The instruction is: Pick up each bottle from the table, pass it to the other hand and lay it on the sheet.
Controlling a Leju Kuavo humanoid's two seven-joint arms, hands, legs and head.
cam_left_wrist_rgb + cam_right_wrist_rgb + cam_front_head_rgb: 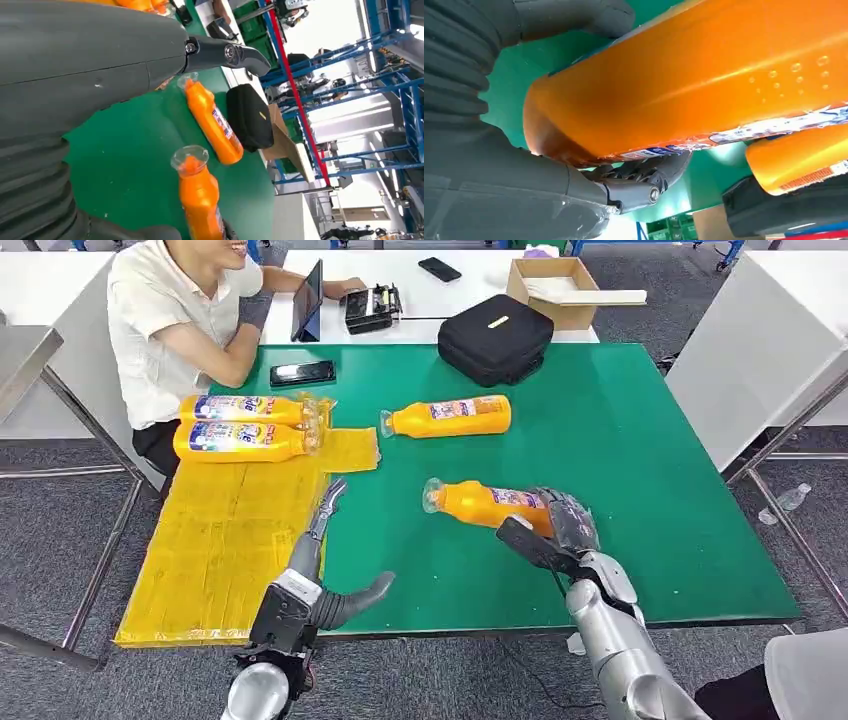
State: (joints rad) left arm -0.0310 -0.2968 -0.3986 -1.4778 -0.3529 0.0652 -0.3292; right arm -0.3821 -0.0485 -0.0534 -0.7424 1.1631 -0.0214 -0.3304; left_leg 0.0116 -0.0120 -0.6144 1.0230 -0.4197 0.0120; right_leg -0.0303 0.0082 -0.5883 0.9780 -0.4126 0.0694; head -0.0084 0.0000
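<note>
Four orange bottles with clear caps lie in the head view. Two bottles [245,408] [240,440] rest side by side on the yellow sheet [215,540] at its far end. A third bottle [447,417] lies alone on the green table [640,470]. My right hand [560,525] grips the base end of the fourth bottle [480,504], its cap pointing left; the right wrist view shows that bottle [694,80] close between thumb and fingers. My left hand [322,540] hovers open at the sheet's right edge, fingers stretched forward. The left wrist view shows the gripped bottle [199,195] and the lone one [214,122].
A person in a white shirt [165,325] sits at the table's far left corner. A phone [302,372] lies near the sheet. A black case [495,338] stands at the far edge, with a cardboard box [555,285] and a tablet [307,302] behind.
</note>
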